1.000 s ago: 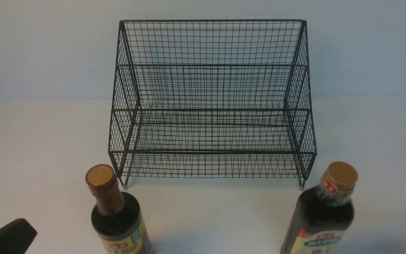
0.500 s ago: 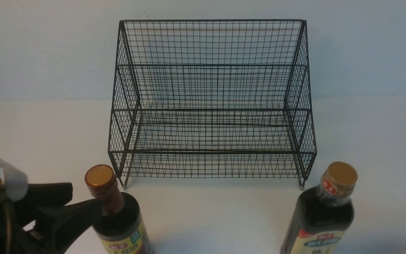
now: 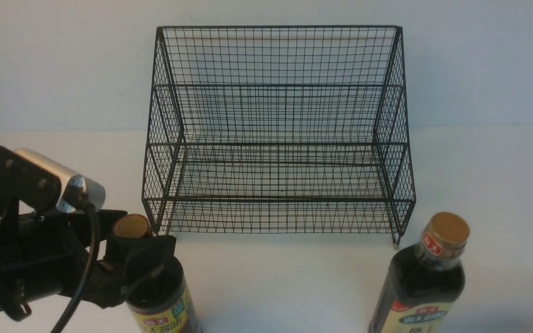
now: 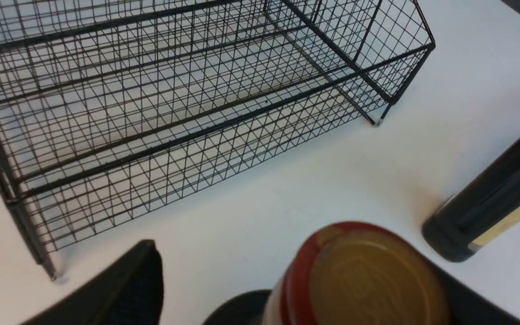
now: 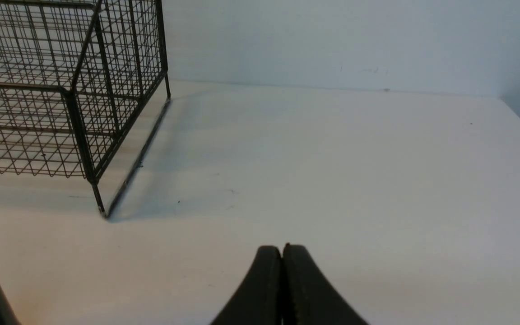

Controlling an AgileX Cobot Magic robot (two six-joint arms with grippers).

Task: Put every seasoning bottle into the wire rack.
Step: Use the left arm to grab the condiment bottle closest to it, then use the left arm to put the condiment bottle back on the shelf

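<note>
Left bottle; dark liquid, gold cap

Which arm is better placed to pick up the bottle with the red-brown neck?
Left. The left gripper straddles the red-necked bottle at its neck, jaws open. The right gripper is shut and empty over bare table, and does not show in the front view.

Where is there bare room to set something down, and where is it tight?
Free: the table between the left bottle and right bottle, in front of the rack; both rack shelves. Tight: the left bottle's neck, flanked by the left gripper.
</note>
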